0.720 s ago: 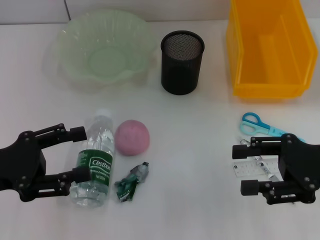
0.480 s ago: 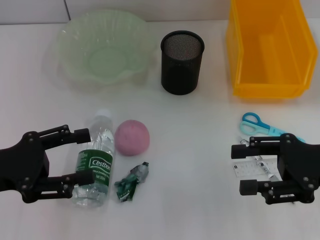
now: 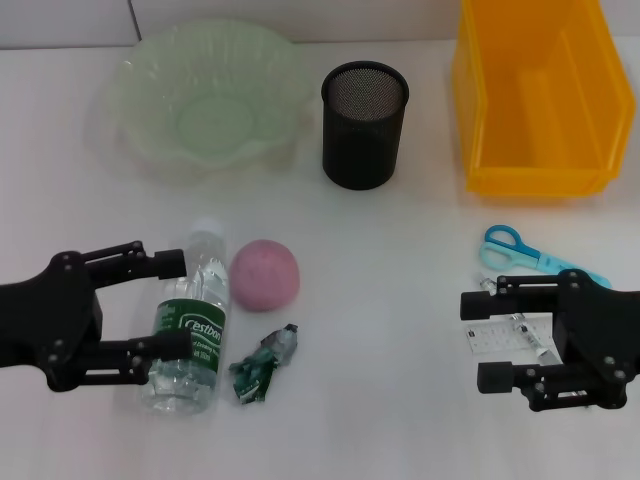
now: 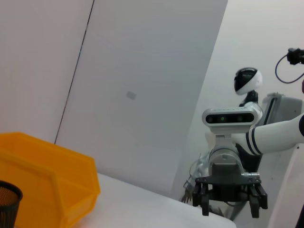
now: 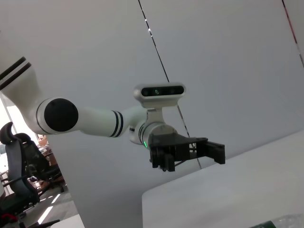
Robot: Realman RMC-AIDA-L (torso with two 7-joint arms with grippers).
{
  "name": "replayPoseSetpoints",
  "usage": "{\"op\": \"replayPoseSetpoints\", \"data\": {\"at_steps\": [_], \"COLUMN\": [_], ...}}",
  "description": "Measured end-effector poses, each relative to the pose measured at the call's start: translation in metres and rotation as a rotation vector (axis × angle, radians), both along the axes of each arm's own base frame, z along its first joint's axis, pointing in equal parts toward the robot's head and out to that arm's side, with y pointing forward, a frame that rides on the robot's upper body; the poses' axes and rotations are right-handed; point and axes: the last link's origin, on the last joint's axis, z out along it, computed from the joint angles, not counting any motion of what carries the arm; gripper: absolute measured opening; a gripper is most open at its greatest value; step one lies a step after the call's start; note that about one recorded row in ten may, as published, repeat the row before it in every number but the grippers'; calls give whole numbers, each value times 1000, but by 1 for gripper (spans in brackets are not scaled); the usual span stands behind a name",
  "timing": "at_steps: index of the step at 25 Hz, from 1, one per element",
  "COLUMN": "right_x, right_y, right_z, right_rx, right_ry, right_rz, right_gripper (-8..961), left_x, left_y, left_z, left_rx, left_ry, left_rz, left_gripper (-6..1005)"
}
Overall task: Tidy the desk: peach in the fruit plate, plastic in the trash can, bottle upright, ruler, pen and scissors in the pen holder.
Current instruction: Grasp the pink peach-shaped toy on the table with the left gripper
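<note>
The bottle (image 3: 190, 325) is seen lying on its side on the white surface (image 3: 390, 300), its long axis running away from the robot, white cap at the far end and base nearest the robot. The left gripper (image 3: 172, 304) is placed at the bottle's left flank, jaws apart, with one finger level with the neck and the other level with the label; both fingertips are seen at or just over the bottle's edge, so the jaws span along the bottle's length rather than across it. Contact cannot be told. A grasp, it is judged, would call for the jaws to be turned across the body.

The peach (image 3: 265, 274) is found just right of the bottle, and the crumpled plastic (image 3: 264, 363) beside the bottle's lower half. The fruit plate (image 3: 210, 95), pen holder (image 3: 364, 125) and yellow bin (image 3: 540, 95) are set along the far side.

The right gripper (image 3: 488, 340) is held well up, jaws apart, over the ruler (image 3: 497, 338) and pen (image 3: 528, 333), with the scissors (image 3: 520, 250) just beyond.
</note>
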Motion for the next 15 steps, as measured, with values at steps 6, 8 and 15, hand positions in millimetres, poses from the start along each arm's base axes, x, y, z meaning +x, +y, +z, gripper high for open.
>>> {"op": "replayPoseSetpoints", "data": {"at_steps": [6, 8, 15], "right_x": [12, 17, 35], "right_y": [-5, -8, -21], "right_z": [2, 2, 9], "right_rx": [23, 32, 74], "right_ry": [-20, -28, -36], "right_rz": [-45, -65, -144], "right_gripper": [695, 695, 695], "left_x": [29, 29, 123], "left_y": [21, 21, 64], "left_z": [8, 8, 15], "left_rx": [-39, -39, -117], "left_ry": [73, 73, 314], "left_rz": [-39, -39, -150], "left_gripper": [840, 840, 841]}}
